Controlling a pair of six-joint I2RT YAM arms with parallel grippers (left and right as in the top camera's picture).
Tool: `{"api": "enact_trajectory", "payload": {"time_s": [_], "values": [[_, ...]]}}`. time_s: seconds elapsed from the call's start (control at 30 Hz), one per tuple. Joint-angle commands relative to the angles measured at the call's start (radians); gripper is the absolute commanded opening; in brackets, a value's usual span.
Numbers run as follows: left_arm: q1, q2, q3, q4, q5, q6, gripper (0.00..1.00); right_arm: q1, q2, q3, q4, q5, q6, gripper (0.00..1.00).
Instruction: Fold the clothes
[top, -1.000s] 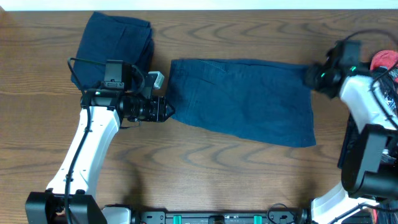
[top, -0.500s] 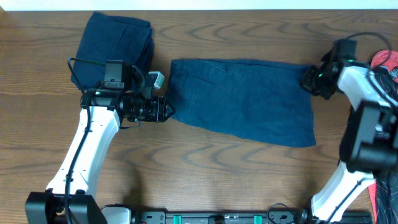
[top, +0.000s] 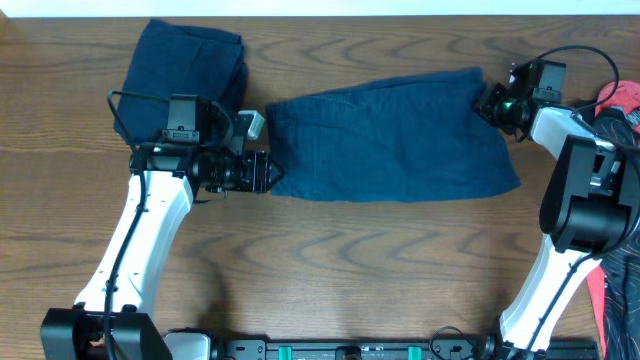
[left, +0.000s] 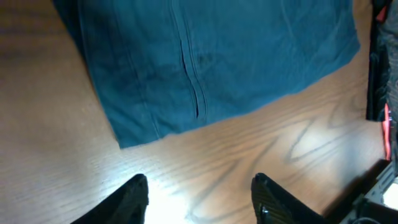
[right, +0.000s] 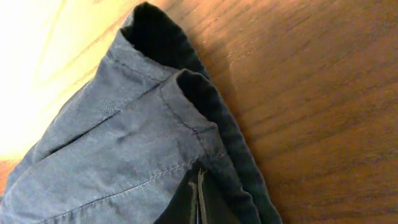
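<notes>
Navy-blue denim-like garment (top: 390, 140), laid out as one wide flat panel on the brown wood-grain table (top: 380, 270), spans the space between the two tools. We see the right gripper (top: 487, 100) pressed together on the garment's upper corner. In its wrist view the dark fingertips (right: 186, 208) meet on the cloth just behind a stitched hem, and a doubled edge of fabric rises ahead of them.

The left gripper (top: 270, 172) stands spread. Its two black fingers (left: 134, 199) are apart, with only bare wood between them. The opposite lower corner of the garment lies just ahead of these fingers and, as far as we can tell from the wrist view, does not touch them.

A second navy-blue cloth, folded into a thick rectangular bundle (top: 185, 70), lies behind the left gripper and off to one side of its wrist, apart from the flat garment. A red fabric item (top: 620, 95) lies just behind the right gripper's arm, at the table's edge.
</notes>
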Motion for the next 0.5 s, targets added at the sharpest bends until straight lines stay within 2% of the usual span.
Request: {"api": "enact_trajectory", "payload": {"time_s": [0.0, 0.07, 0.17, 0.2, 0.47], "values": [[-0.003, -0.011, 0.007, 0.042, -0.062, -0.045, 0.64, -0.013, 0.024, -0.039, -0.058, -0.05, -0.052, 0.07], [-0.003, -0.005, 0.007, 0.092, -0.122, -0.076, 0.71, -0.027, -0.031, -0.039, -0.098, -0.051, -0.053, 0.14], [-0.003, 0.031, 0.021, 0.172, -0.127, -0.101, 0.75, -0.053, -0.13, -0.039, -0.158, -0.051, -0.069, 0.32], [-0.003, 0.051, 0.035, 0.179, -0.127, -0.1, 0.76, -0.061, -0.161, -0.039, -0.177, -0.051, -0.08, 0.35], [-0.003, 0.337, 0.295, 0.131, -0.135, -0.051, 0.78, -0.08, -0.403, -0.039, -0.327, -0.048, -0.131, 0.48]]}}
